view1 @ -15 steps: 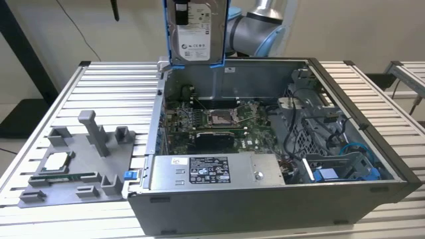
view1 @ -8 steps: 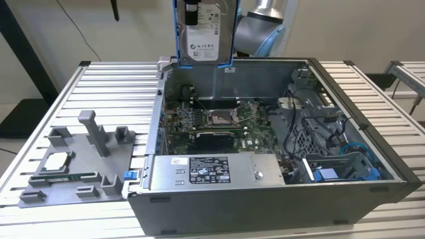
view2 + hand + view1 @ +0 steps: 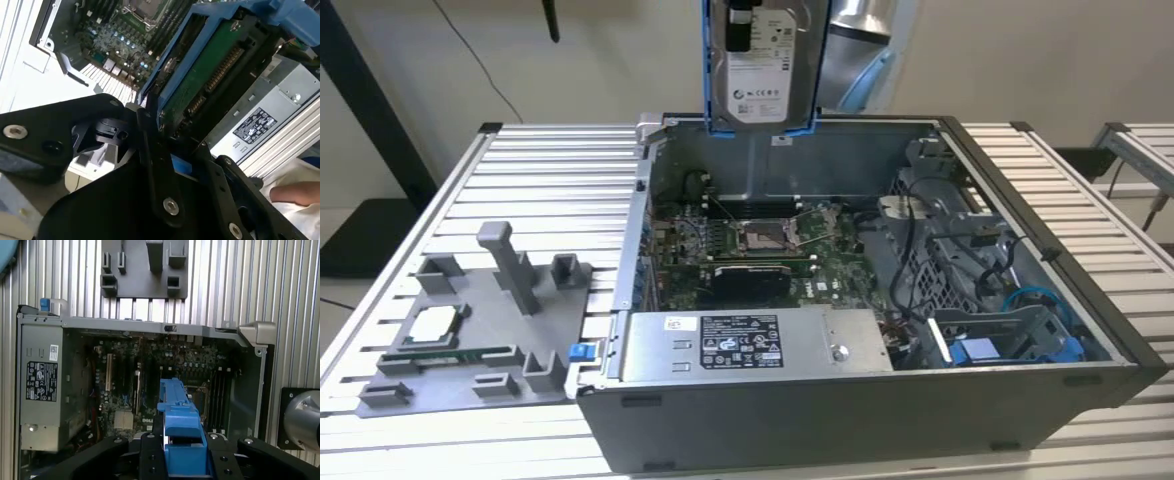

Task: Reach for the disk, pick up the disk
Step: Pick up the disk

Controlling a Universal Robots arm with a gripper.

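Ribbed table [image 3: 520,160], open computer case [image 3: 1067,390]; we note fingers [image 3: 150,460] clamped on the disk [image 3: 761,70], lifted above it.

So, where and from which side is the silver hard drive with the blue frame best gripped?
On the blue plastic frame at one short end of the silver hard drive, from above. It hangs upright over the open grey computer case, and the black gripper already clamps that end, its fingers against the frame's sides.
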